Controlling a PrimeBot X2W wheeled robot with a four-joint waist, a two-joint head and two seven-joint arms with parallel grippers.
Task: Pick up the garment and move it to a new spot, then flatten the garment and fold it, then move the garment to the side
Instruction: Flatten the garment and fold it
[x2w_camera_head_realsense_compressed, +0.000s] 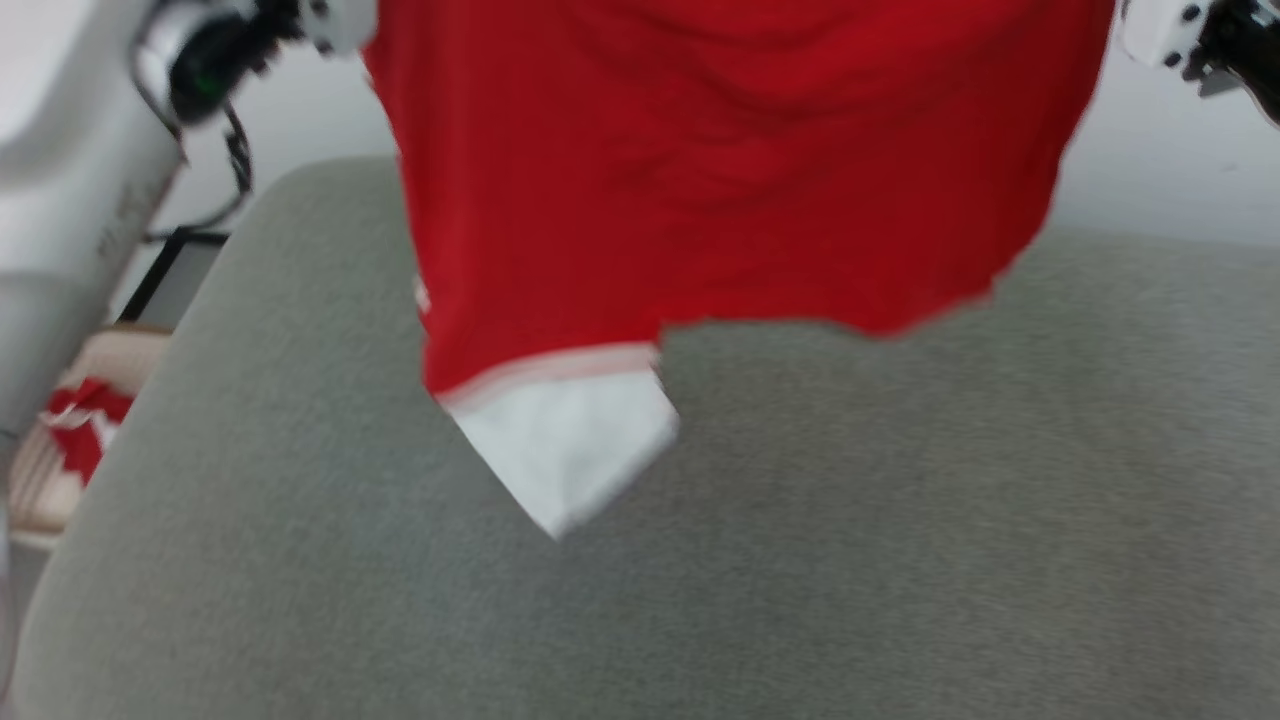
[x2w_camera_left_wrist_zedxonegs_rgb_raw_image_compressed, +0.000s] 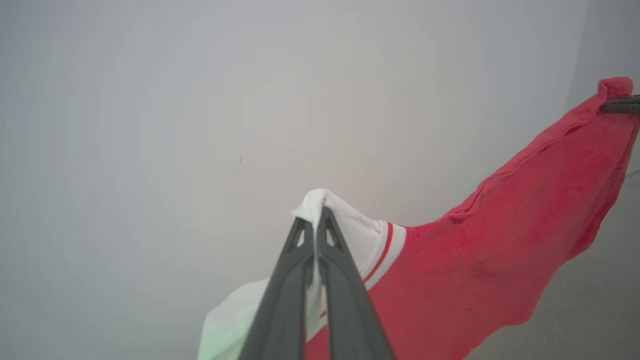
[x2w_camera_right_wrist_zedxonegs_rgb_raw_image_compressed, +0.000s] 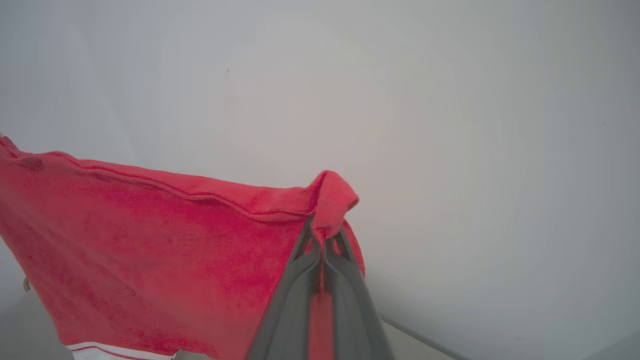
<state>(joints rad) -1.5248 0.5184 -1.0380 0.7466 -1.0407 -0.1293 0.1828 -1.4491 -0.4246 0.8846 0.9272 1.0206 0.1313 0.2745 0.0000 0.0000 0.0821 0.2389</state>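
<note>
Garment (x2w_camera_head_realsense_compressed: 700, 170) hangs stretched in the air above the grey tabletop (x2w_camera_head_realsense_compressed: 850, 560), its red body spread wide and one white sleeve dangling lowest. Left gripper (x2w_camera_left_wrist_zedxonegs_rgb_raw_image_compressed: 320, 212) is clamped on a white sleeve with striped trim; right gripper (x2w_camera_right_wrist_zedxonegs_rgb_raw_image_compressed: 324, 235) is pinched on a bunched red edge.

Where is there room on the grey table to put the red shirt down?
The grey table is bare all along its near side and on its right, around the white sleeve of the hanging garment. It is crowded off the table's left edge: a cable and a basket holding red cloth.
</note>
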